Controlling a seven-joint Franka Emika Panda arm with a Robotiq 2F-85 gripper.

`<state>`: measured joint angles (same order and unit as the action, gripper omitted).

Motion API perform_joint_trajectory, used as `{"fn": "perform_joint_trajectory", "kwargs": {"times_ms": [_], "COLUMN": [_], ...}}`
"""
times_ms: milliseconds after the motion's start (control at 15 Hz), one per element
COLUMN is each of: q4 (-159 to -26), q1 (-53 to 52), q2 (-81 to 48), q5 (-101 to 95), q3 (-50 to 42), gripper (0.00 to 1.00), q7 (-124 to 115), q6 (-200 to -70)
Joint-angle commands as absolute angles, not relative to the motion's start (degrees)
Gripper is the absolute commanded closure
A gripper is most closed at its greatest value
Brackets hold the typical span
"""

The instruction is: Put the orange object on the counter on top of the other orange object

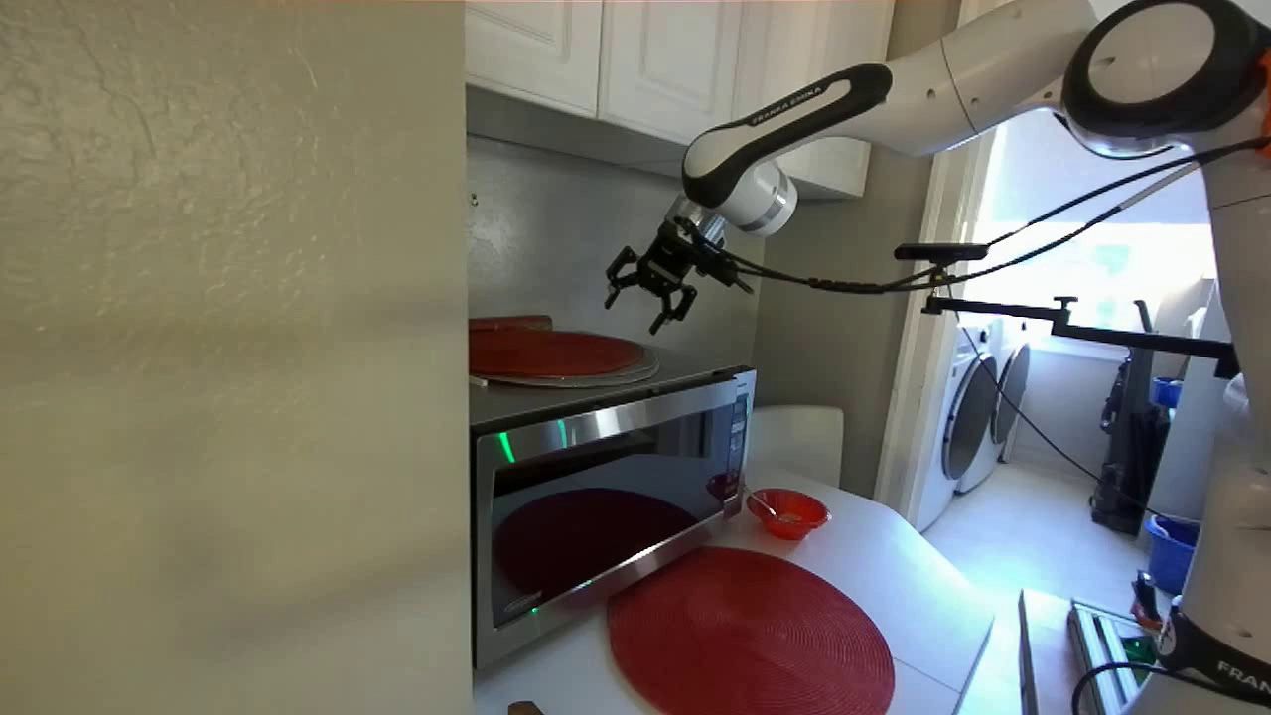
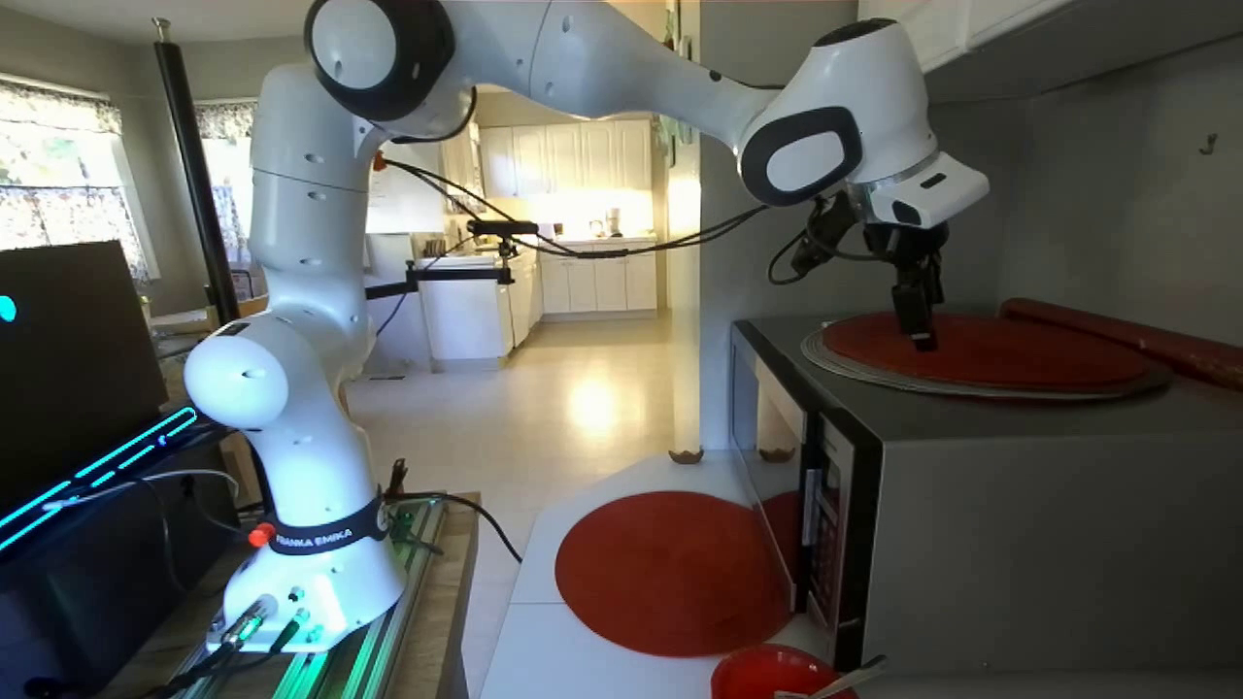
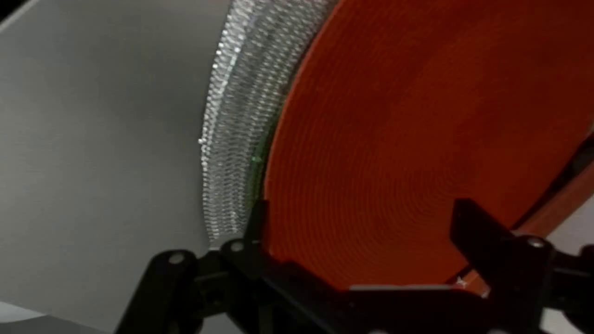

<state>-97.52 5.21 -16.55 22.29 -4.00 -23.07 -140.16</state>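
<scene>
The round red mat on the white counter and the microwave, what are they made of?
Flat round red mat: perhaps woven plastic or cotton, matte, with fine rings showing. Boxy silver-fronted microwave: probably metal, shiny where light glints; its dark door, likely glass, mirrors the mat.

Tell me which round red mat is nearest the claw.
The upper mat, atop the oven: the open gripper hangs above it. The lower mat lies on the counter.

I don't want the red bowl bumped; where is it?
In an exterior view, the red bowl sits right of center on the white counter, beside the microwave and just beyond the lower round red mat.
</scene>
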Motion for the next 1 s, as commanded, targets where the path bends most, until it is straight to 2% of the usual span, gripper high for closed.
{"fn": "perform_joint_trajectory", "kwargs": {"times_ms": [0,933], "q4": [-87.9,-67.7], "q1": [7.4,9.1], "q2": [-22.4,-37.5], "q5": [28.9,24.4], "q3": [-2.7,-3.7], "gripper": [0.0,0.0], "q7": [-23.8,-24.2], "q6": [-135.8,-131.2]}}
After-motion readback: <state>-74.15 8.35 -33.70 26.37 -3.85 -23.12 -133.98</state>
